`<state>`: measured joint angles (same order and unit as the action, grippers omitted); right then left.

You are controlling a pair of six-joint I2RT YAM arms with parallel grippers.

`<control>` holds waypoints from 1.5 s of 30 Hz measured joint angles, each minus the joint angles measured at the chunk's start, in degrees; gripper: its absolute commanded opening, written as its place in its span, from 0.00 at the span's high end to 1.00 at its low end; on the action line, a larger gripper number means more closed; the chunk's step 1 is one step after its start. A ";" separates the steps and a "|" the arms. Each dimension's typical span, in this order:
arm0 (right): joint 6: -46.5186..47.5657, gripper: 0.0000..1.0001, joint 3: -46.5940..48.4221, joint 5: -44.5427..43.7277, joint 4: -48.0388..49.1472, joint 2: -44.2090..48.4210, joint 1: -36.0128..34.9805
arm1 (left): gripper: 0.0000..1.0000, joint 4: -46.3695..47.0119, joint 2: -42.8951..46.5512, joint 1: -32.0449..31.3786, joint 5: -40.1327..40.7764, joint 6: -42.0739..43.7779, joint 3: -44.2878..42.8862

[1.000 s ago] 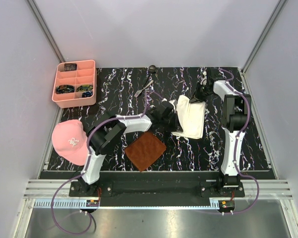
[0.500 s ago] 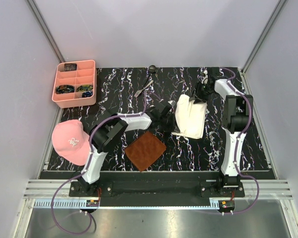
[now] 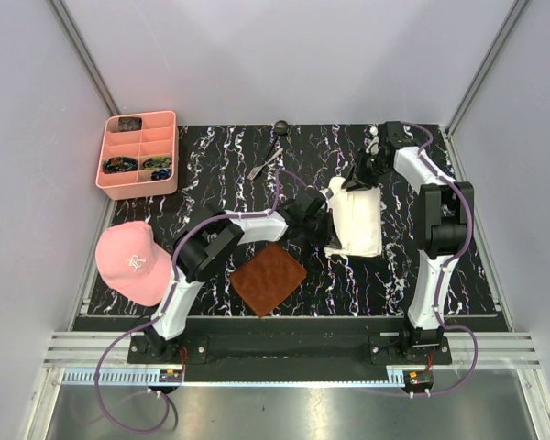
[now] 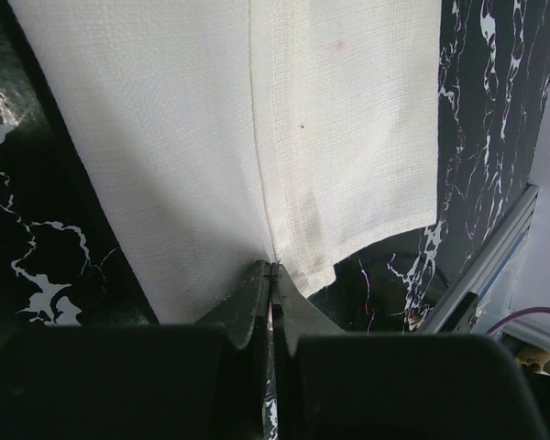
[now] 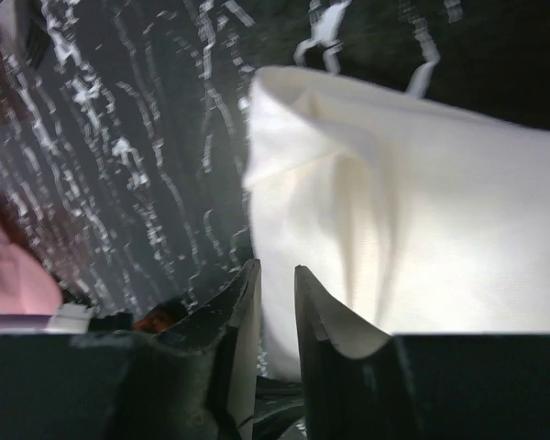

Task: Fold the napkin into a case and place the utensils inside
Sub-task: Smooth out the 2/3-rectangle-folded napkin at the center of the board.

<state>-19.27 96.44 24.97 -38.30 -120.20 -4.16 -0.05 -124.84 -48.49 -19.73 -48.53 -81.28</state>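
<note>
The cream-white napkin [image 3: 356, 223] lies folded into a thick rectangle on the black marbled table, right of centre. My left gripper [image 3: 322, 220] is shut on its near-left edge; in the left wrist view the closed tips [image 4: 271, 268] pinch the napkin [image 4: 257, 137] at a hem line. My right gripper [image 3: 358, 178] is at the cloth's far edge, and its jaws [image 5: 275, 270] stand narrowly apart with the puffed napkin [image 5: 422, 229] just beyond them. The utensils lie at the far middle: a dark spoon [image 3: 280, 129] and a grey fork [image 3: 263, 166].
A brown textured mat [image 3: 269, 278] lies near the front, left of the napkin. A pink compartment tray [image 3: 137, 154] sits at the far left and a pink cap [image 3: 128, 261] at the near left. The table's metal rail [image 4: 481, 266] runs along the near edge.
The right gripper opened, let the raised far corner go and shifted slightly toward the back. The napkin settled flatter and squarer. The left gripper stayed shut on its edge, moving a little right.
</note>
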 measured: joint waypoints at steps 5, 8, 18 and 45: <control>-1.16 0.80 -0.28 4.22 2.08 -1.51 -2.12 | 0.98 0.07 -0.04 -0.04 -0.02 0.00 -0.07; -1.18 0.81 -0.35 4.42 3.02 -3.63 -2.58 | 0.96 -0.13 -0.04 -0.04 -0.02 0.09 -0.13; 0.39 0.81 -2.47 0.17 3.39 -6.32 0.87 | 0.76 -1.51 3.87 1.29 -1.51 0.17 0.44; 0.07 0.80 -11.78 0.81 5.55 1.73 0.83 | 0.72 0.90 -0.92 0.37 -4.46 -0.50 -0.57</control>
<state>-19.20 84.66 25.78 -32.75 -118.48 -3.33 0.84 -125.75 -48.12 -24.18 -49.04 -81.84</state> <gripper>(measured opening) 0.225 0.224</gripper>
